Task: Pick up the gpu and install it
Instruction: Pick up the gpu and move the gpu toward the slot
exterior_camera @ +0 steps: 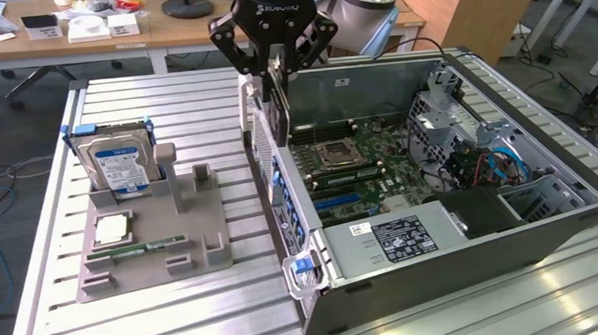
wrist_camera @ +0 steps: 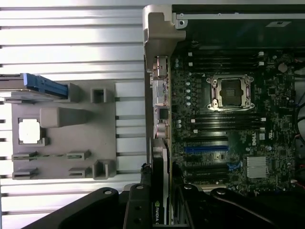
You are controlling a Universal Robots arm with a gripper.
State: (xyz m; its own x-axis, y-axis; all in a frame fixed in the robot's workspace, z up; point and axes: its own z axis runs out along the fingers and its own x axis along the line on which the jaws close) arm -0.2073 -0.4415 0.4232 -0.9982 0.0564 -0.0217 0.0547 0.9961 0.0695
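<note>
GPU [exterior_camera: 279, 111] [wrist_camera: 159, 162] upright over open computer case [exterior_camera: 434, 245] [wrist_camera: 159, 28]
Gripper [exterior_camera: 274, 70] [wrist_camera: 159, 205] jaws clamped on it, beside the case's port wall

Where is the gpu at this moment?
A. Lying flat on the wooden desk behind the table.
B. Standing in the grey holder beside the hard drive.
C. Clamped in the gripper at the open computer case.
C: the gripper is closed on the gpu, holding it upright by the rear wall of the open computer case.

The gpu [wrist_camera: 160, 164] hangs over the computer case's [exterior_camera: 454, 263] edge, holder [exterior_camera: 196, 248] beside the case.
</note>
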